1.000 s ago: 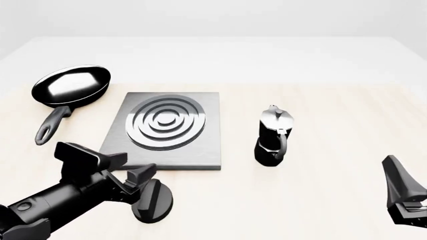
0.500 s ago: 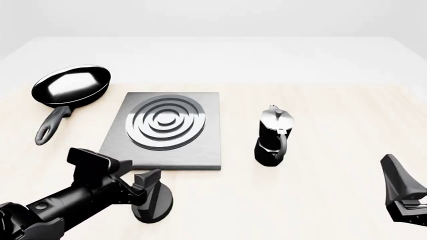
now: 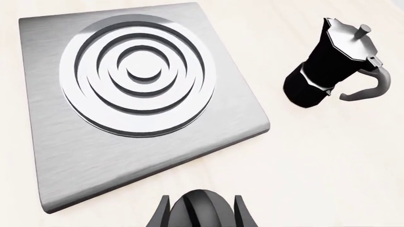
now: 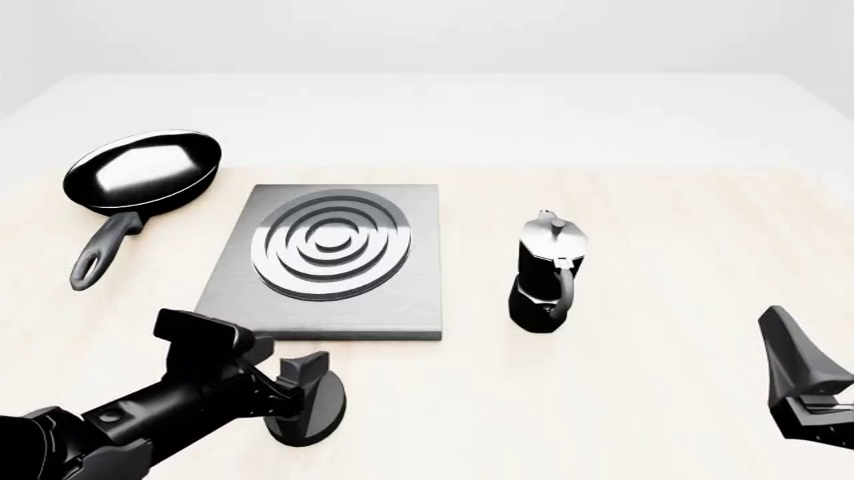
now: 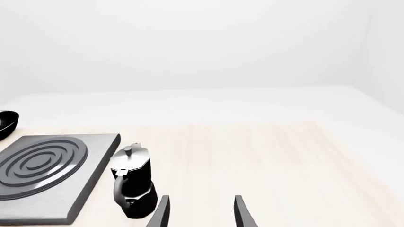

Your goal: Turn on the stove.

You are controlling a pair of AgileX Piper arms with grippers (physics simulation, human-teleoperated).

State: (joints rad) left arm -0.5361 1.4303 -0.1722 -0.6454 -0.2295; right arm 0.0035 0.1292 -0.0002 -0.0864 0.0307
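Left hand (image 4: 304,392) is at the unmarked black knob (image 4: 315,408) beside the stove (image 4: 330,260).

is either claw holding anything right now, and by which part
The left claw straddles the knob, one finger on each side of its ridged grip, but firm contact cannot be told. The right claw is open and empty.

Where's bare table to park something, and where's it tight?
Free: the wide stretch right of the moka pot, ahead of the idle right gripper, and the band behind the stove slab. Narrower: gap between slab and pot. Crowded: near-left, where the left gripper straddles the knob.
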